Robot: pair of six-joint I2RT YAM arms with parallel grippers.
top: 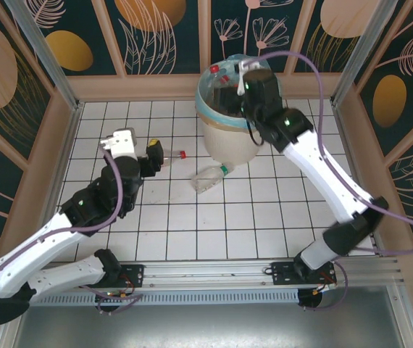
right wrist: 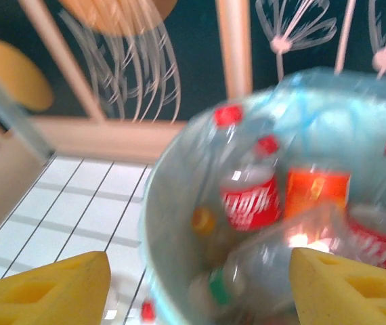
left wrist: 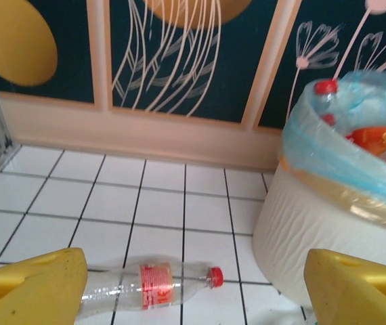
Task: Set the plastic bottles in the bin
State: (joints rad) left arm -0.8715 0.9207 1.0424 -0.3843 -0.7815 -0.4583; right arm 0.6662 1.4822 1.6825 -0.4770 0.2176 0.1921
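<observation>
- A white tiled surface (top: 192, 225) is sitting inside dark wall panels (top: 170, 36) painted with pale leaves and flowers.
- The bin (top: 224, 141), round and cream-white with a pale blue-green bag liner, is standing at the far side of the surface, a little right of centre.
- Several plastic bottles (right wrist: 250, 200) are lying heaped inside the bin. Most are clear with red caps and red labels, and an orange-labelled bottle (right wrist: 317, 189) is lying among them. The right wrist view of them is blurred.
- The right gripper (right wrist: 196, 291) is hovering over the bin's mouth, its yellow fingers (right wrist: 44, 291) standing wide apart and gripping nothing.
- A clear red-capped bottle (left wrist: 156, 284) is lying on its side on the surface, left of the bin and apart from it.
- The left gripper (left wrist: 193, 291) is held high above that bottle with its fingers spread wide. The bottle's base is lying well below the left finger, and they are not touching.
- A green-capped bottle (top: 210, 177) is lying on its side just in front of the bin.
</observation>
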